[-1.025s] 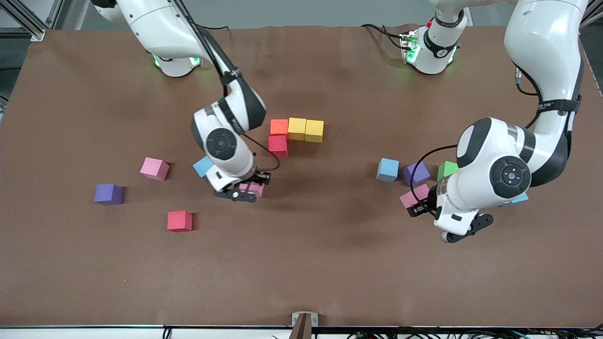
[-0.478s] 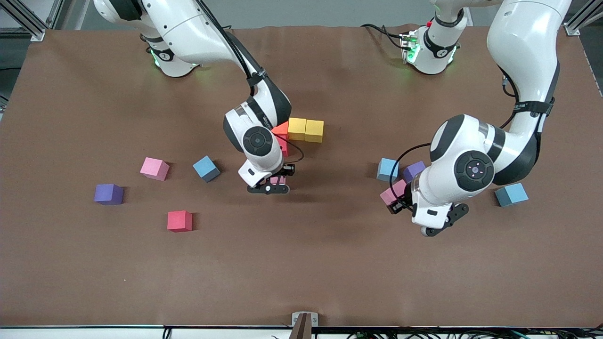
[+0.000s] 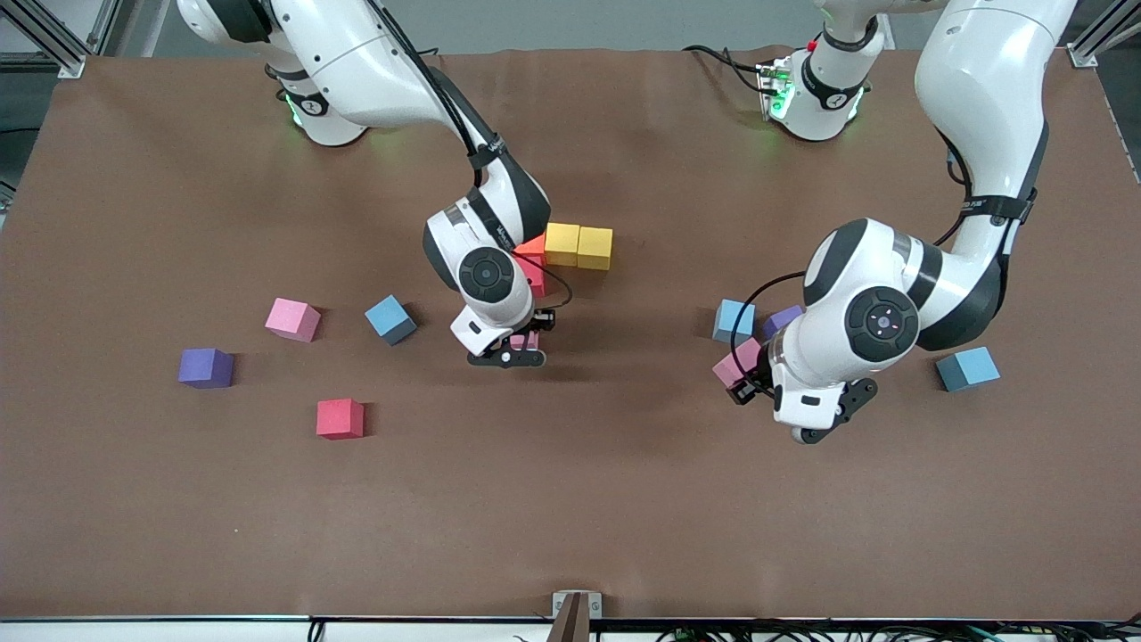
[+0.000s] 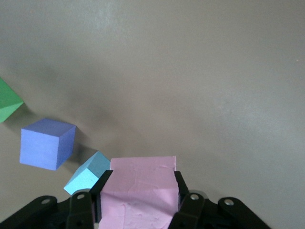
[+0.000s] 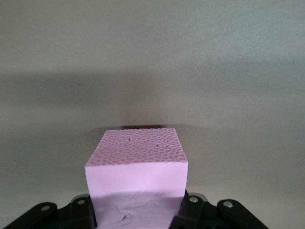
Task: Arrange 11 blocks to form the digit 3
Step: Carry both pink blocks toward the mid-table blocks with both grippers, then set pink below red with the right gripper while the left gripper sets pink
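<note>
1. Pink block (image 5: 137,179) sits clamped between the right gripper (image 3: 521,343) fingers, centre of the front frame, just below the red block (image 3: 533,278). Whether it touches the table I can't tell.
2. Left gripper (image 3: 747,376) is closed on another pink block (image 3: 736,364), centre-right of frame, high over the table beside a light blue block (image 3: 733,320) and a purple block (image 3: 784,318), mostly hidden by the arm. Left wrist view also shows a green block (image 4: 7,100) at its edge.
3. Digit 3 so far: orange block (image 3: 535,244) partly hidden by the right wrist, then two yellow blocks (image 3: 579,246) in a row, upper centre of frame, w/ the red block touching the orange one from below.
4. Loose blocks, left half of frame: pink (image 3: 291,319), light blue (image 3: 390,319), purple (image 3: 206,367), red (image 3: 340,418).
5. Another light blue block (image 3: 967,368) lies at centre-right of frame, near the left arm's elbow.
6. Brown table cover (image 3: 570,499) runs under everything.
</note>
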### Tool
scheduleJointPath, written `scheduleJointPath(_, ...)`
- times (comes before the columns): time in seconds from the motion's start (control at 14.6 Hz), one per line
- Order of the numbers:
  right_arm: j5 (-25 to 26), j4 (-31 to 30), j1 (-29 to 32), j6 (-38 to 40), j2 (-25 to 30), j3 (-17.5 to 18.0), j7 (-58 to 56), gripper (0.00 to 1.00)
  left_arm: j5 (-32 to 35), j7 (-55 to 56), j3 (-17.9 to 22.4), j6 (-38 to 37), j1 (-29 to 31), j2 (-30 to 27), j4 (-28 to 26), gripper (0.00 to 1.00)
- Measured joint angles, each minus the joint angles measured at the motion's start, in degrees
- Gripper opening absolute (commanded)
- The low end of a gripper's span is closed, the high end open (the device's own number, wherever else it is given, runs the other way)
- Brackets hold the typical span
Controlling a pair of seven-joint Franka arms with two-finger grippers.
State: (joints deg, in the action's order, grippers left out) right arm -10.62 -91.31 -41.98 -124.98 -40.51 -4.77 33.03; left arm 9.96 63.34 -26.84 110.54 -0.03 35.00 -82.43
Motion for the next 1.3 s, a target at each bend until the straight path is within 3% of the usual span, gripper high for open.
scheduleJointPath(0.96, -0.2, -1.4, -1.6, 0.7, -0.3, 0.1, -1.8, 0.42, 0.0, 24.2, 0.0, 6.0, -5.2, 0.1, -2.4, 0.10)
scheduleJointPath(1.3, -0.2, -1.5, -1.6, 0.7, -0.3, 0.1, -2.0, 0.42, 0.0, 26.9, 0.0, 6.0, -6.8, 0.1, -2.5, 0.11)
